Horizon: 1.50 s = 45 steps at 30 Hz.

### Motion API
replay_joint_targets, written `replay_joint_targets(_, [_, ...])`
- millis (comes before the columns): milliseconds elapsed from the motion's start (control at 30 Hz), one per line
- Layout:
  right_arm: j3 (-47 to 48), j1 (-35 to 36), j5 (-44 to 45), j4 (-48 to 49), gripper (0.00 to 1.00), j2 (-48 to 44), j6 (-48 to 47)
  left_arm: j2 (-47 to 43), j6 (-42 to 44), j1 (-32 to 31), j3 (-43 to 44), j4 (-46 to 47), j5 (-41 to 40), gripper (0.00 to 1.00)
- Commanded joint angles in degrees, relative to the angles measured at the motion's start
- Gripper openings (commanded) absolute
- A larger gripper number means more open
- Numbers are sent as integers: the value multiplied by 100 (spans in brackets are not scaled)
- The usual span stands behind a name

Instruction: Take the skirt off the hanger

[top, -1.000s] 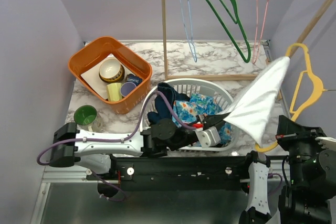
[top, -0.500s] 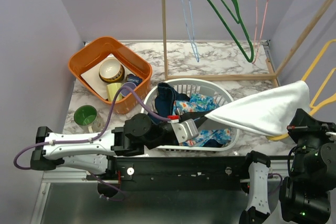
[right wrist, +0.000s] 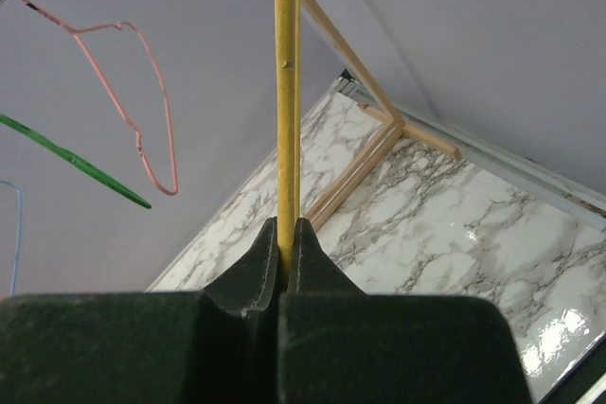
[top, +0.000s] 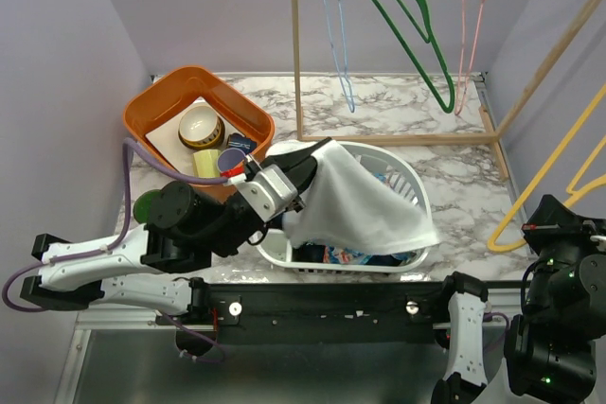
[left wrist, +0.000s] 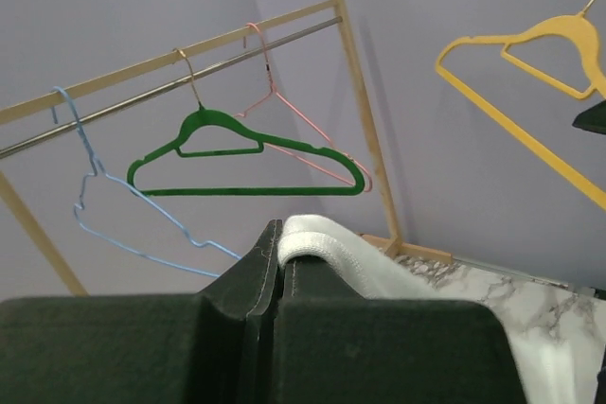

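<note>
The white skirt [top: 355,205] hangs free of the hanger and drapes over the laundry basket [top: 420,194]. My left gripper [top: 301,186] is shut on the skirt's upper edge above the basket's left side. In the left wrist view the folded white hem [left wrist: 322,238] sits pinched between the jaws of the left gripper [left wrist: 279,248]. The bare yellow hanger [top: 559,172] stands at the far right, with my right gripper [top: 530,229] shut on its shoulder. The right wrist view shows the yellow shoulder [right wrist: 287,92] clamped upright in the right gripper [right wrist: 289,234].
An orange bin [top: 156,106] with bowls and cups sits at the back left, and a green cup [top: 150,203] is next to my left arm. A wooden rack [top: 295,54] holds a blue hanger [top: 339,35], a green hanger [top: 417,30] and a pink hanger [top: 469,35]. Coloured clothes lie in the basket.
My left arm drew back to the left and pulled the skirt off the yellow hanger; the skirt now drapes over the basket. The right arm carried the bare hanger further right.
</note>
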Motion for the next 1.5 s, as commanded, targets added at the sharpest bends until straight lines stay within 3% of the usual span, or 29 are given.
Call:
replay_joint_targets(0, [-26, -37, 106, 389, 1, -45, -94, 208, 481, 6, 353, -165, -334, 0])
replay_joint_targets(233, [-8, -37, 9, 539, 1, -89, -296, 770, 429, 252, 520, -270, -158, 0])
replay_joint_targets(500, [27, -29, 26, 565, 0, -115, -341, 1342, -958, 832, 706, -745, 203, 0])
replay_joint_targets(700, [-26, 15, -35, 618, 1, -124, -341, 1070, -1583, 955, -963, -156, -43, 0])
replay_joint_targets(933, [-184, 24, -395, 785, 1, -98, -490, 947, -3042, 1263, -2422, -209, -123, 0])
replay_joint_targets(1100, [-307, 33, -448, 855, 1, -63, -542, 929, -3990, 1456, -3074, -261, -220, 21])
replay_joint_targets(1267, [-377, 24, -571, 934, 1, -36, -551, 1078, -4475, 1492, -3110, -560, -53, 30])
replay_joint_targets(1300, [-386, 24, -606, 952, 1, 7, -604, 1122, -4563, 1483, -3057, -795, -87, 42])
replay_joint_targets(1367, [-421, 24, -834, 996, 1, 52, -709, 1114, -4801, 1492, -2891, -1043, -350, 52])
replay_joint_targets(1467, [-526, 24, -1562, 1154, 1, 166, -1130, 868, -4749, 1483, -2645, -1395, -413, 83])
